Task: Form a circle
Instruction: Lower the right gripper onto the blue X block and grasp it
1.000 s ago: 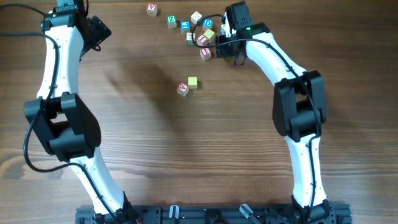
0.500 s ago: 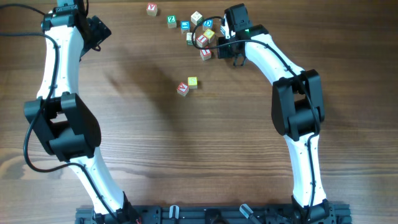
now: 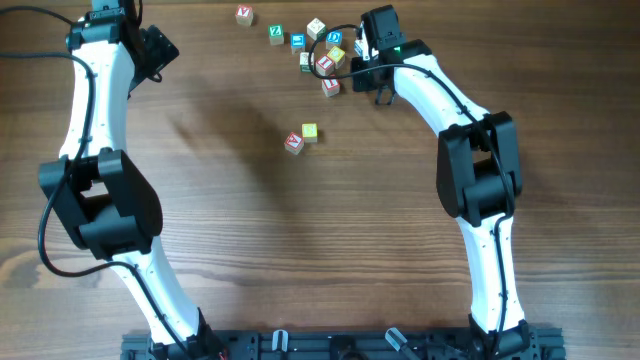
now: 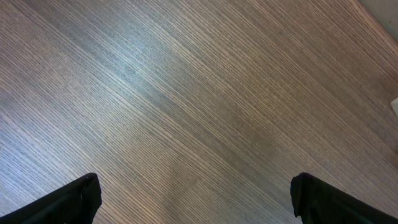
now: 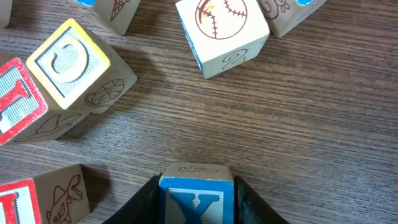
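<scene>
The circle (image 3: 331,60) is a small ring of letter cubes at the far middle of the table. In the right wrist view it rings a bare patch of wood: a yellow cube (image 5: 68,59), two red-lettered cubes (image 5: 15,102) (image 5: 25,202), a whitish baseball cube (image 5: 221,31) and a blue X cube (image 5: 196,199). My right gripper (image 5: 196,208) (image 3: 362,66) is closing on the blue X cube, a finger at each side. My left gripper (image 4: 196,199) (image 3: 160,50) hangs open over bare wood at the far left, holding nothing.
More letter cubes lie scattered left of the ring, among them a green one (image 3: 275,33) and a red one (image 3: 244,14). Two cubes (image 3: 293,143) (image 3: 310,132) sit together nearer the table's middle. A black cable (image 3: 335,30) loops over the cluster.
In the overhead view the right arm has barely moved at the cluster. No cube has visibly shifted, and the left arm has stayed still.
</scene>
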